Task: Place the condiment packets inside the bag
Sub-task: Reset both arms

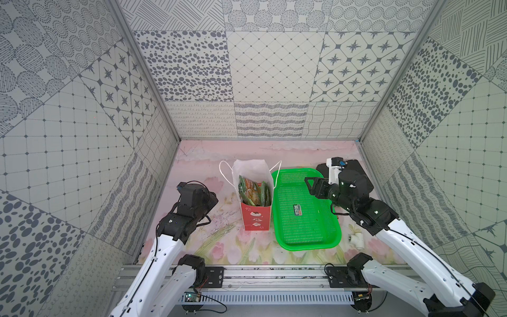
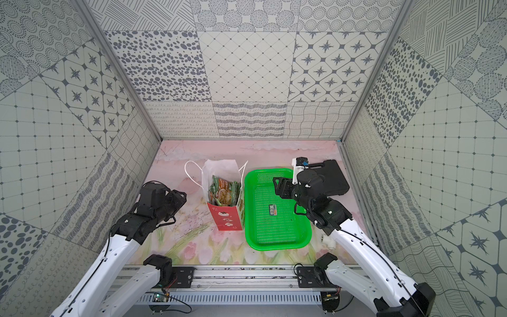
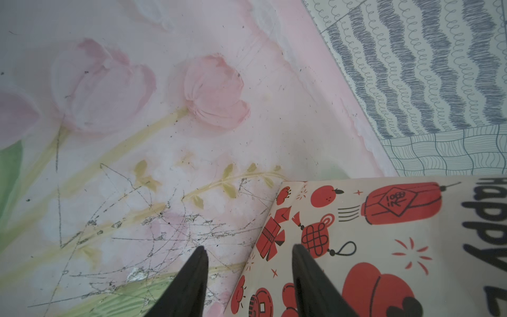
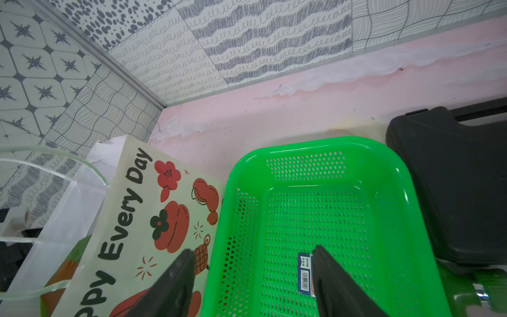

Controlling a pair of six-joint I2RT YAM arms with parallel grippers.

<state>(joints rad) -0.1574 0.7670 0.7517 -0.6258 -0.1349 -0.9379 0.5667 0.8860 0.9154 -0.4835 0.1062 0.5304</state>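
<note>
The bag (image 1: 255, 219) stands upright in the middle of the table, white at the top and red at the bottom, also in view at bag (image 2: 226, 216). Several green condiment packets (image 1: 253, 193) stand inside it, visible through the open mouth in both top views (image 2: 222, 192). My left gripper (image 3: 249, 248) is open and empty, low beside the bag's left side (image 3: 384, 247). My right gripper (image 4: 253, 249) is open and empty too. It hovers over the green basket's far half, to the right of the bag.
A green mesh basket (image 1: 307, 246) lies right of the bag with only a small barcode label (image 1: 297, 210) on its floor. A black case (image 1: 356, 170) sits behind the right arm. A small white fitting (image 1: 356, 239) lies right of the basket.
</note>
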